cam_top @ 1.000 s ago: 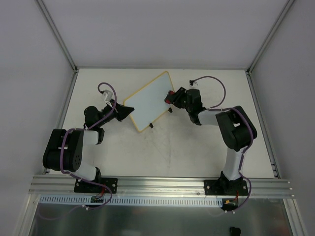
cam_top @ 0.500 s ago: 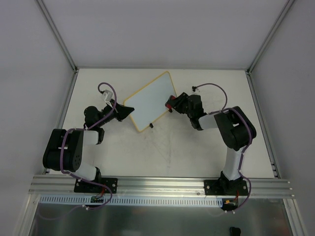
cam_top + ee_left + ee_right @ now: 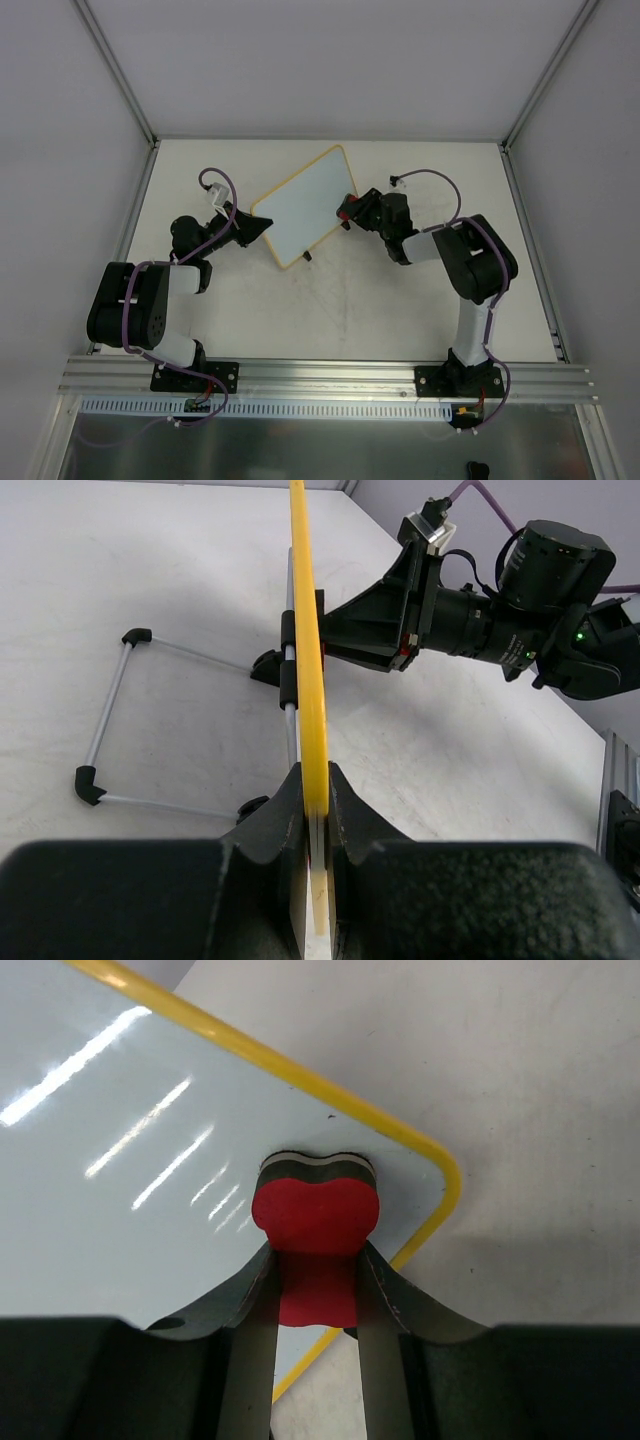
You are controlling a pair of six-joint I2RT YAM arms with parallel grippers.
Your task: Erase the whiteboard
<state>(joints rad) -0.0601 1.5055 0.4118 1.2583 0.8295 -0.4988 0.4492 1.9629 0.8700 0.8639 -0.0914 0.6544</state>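
The whiteboard [image 3: 305, 205], white with a yellow frame, stands tilted on the table between the arms. My left gripper [image 3: 262, 228] is shut on its left edge; in the left wrist view the yellow frame [image 3: 308, 660] runs edge-on out of my closed left gripper [image 3: 315, 800]. My right gripper [image 3: 347, 209] is shut on the small red eraser [image 3: 345, 211] and presses it against the board near its lower right corner. In the right wrist view the red eraser [image 3: 316, 1230] sits between the fingers of that gripper [image 3: 316, 1290], its felt face on the white surface [image 3: 150, 1130]. No scribbles show on the board.
A thin wire stand with black corner pieces [image 3: 110, 720] props up the board from behind. White walls and aluminium posts [image 3: 120, 75] enclose the table on three sides. The rail with the arm bases [image 3: 320, 375] runs along the near edge.
My right gripper with the eraser slid down along the board's right side toward its lower right corner, and is still moving. The left gripper and the board have not moved.
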